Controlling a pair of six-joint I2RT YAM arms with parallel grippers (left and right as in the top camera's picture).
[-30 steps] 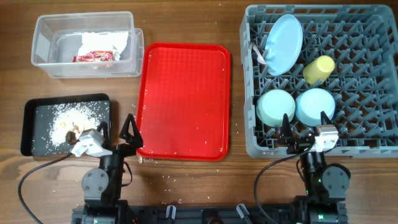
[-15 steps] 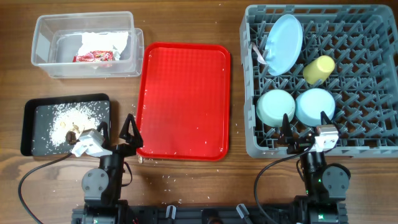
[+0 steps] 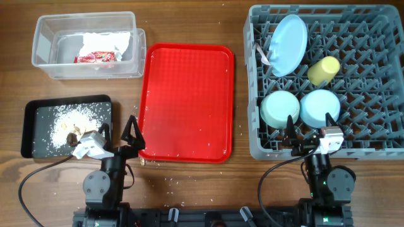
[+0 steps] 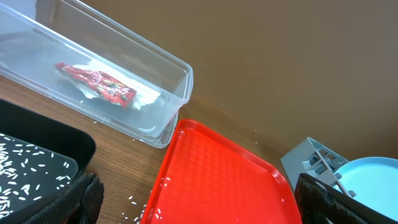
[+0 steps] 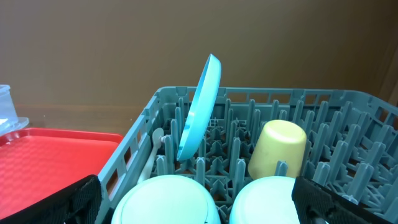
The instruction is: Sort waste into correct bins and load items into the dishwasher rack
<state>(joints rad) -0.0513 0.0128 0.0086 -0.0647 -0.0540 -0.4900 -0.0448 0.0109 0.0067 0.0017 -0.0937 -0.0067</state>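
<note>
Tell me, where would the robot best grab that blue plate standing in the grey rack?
Probably the top rim of the plate, coming down from above with the jaws straddling its thin edge. It stands on edge, leaning among the pegs of the rack, so only the upper rim is free.

No text, label, brand, number or sign can be read in any of the views. The only hint of printing is found on the small crumpled red snack wrapper [image 4: 99, 85], seen lying inside the clear rectangular plastic tub [image 4: 176, 67] — pale flecks on shiny red foil — but it is too small and blurred for any letter to be made out.
</note>
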